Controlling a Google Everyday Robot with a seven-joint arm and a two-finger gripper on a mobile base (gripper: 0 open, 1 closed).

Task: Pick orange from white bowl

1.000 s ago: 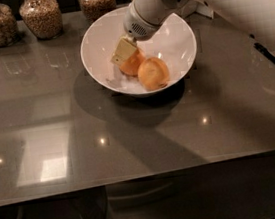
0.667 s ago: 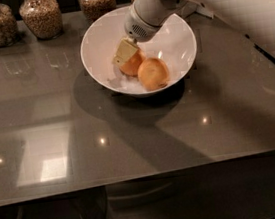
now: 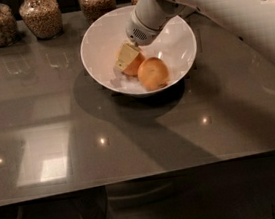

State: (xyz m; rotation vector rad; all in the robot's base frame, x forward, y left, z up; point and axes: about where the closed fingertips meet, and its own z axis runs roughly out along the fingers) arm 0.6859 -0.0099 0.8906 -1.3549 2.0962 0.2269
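The end effector (image 3: 127,57) sits at the orange (image 3: 136,67) inside the white bowl (image 3: 100,46).

The claw (image 3: 128,60) in the white bowl (image 3: 99,41) partly hides the orange (image 3: 137,67).

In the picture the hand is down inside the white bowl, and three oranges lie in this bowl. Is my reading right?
Not quite. The camera view shows only two oranges in the white bowl, not three: one orange partly hidden by the hand, and another orange beside it, nearer the camera. The rest is right: the hand is down inside the bowl.
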